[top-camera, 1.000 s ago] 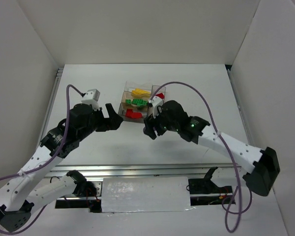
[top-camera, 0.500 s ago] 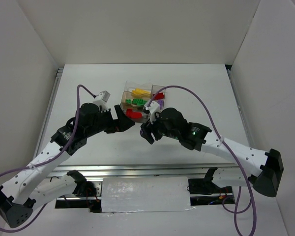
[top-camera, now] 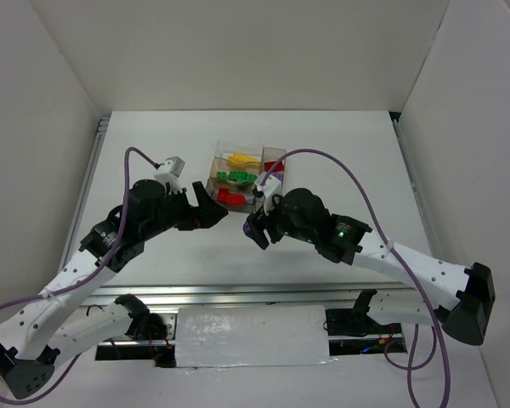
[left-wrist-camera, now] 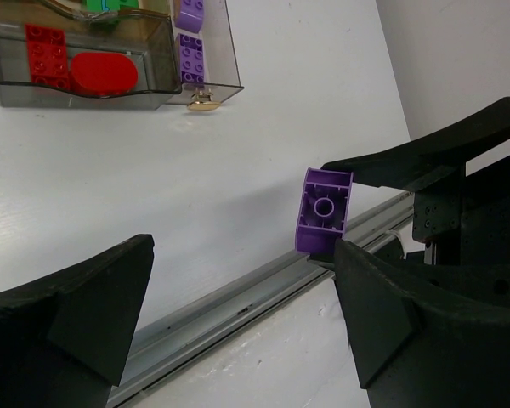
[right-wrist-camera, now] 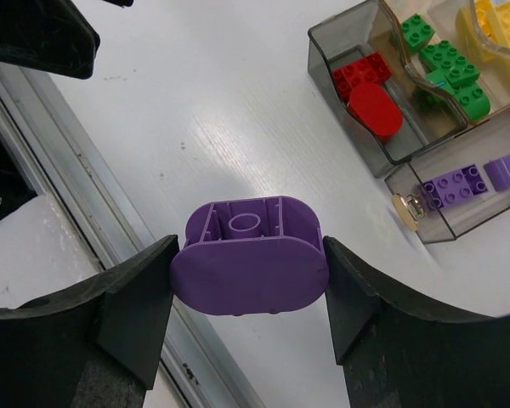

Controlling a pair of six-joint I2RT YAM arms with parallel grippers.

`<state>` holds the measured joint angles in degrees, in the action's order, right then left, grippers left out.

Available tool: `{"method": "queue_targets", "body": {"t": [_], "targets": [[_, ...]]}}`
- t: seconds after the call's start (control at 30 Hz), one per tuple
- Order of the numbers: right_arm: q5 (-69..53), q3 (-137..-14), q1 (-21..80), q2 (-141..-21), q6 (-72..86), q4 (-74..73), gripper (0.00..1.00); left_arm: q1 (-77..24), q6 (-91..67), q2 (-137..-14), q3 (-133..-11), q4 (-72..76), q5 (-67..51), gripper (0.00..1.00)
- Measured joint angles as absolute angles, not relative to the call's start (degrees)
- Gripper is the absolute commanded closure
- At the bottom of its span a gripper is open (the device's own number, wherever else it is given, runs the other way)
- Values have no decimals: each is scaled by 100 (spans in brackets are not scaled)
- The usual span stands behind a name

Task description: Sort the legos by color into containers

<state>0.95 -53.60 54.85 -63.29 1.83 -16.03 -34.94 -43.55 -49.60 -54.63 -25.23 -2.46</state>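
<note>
Right wrist view: my right gripper (right-wrist-camera: 248, 287) clamps the rounded purple plastic brick (right-wrist-camera: 248, 272), with the smoky clear compartment tray (right-wrist-camera: 325, 59) ahead to its right; I judge the brick's smooth curved ends could slip free before reaching it.

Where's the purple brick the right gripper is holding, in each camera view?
Top external: hardly visible, at the right gripper, centre.
Left wrist: purple brick, right of centre.
Right wrist: dead centre.
Shared landmark: tray with the red legos.
</note>
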Motion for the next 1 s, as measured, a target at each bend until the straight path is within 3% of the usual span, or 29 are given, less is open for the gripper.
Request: {"method": "queue_targets", "body": {"t": [0.23, 0.43, 0.57, 0.73, 0.77, 0.83, 0.97, 1.0], "targets": [[821, -5520, 5218, -6624, 436, -1546, 79, -3494, -4021, -4906, -5522, -2792, -49, 0], [930, -6482, 3579, -8274, 823, -1566, 75, -3494, -3214, -4849, -5966, -3592, 707, 0], [902, -7116, 3280, -9360, 751, -1680, 74, -3494, -2783, -4501, -5933, -4058, 1363, 1], [611, -7738, 3120, -10235, 489, -1813, 56, -3494, -2528, -3760, -5474, -4097, 1968, 1], [552, -7832, 3076, -10337, 427, -1844, 46, -3492, -2517, -3586, -5330, -4040, 2023, 1], [467, -8058, 2974, -10525, 301, -1907, 35, -3489, -2471, -3374, -5148, -4038, 2086, 0], [220, -8569, 2812, -10833, -43, -2156, 31, -3489, -2408, -3343, -5081, -3988, 2187, 0], [150, -8643, 2781, -10875, -117, -2200, 22, -3489, -2403, -3343, -5074, -3975, 2187, 1]]}}
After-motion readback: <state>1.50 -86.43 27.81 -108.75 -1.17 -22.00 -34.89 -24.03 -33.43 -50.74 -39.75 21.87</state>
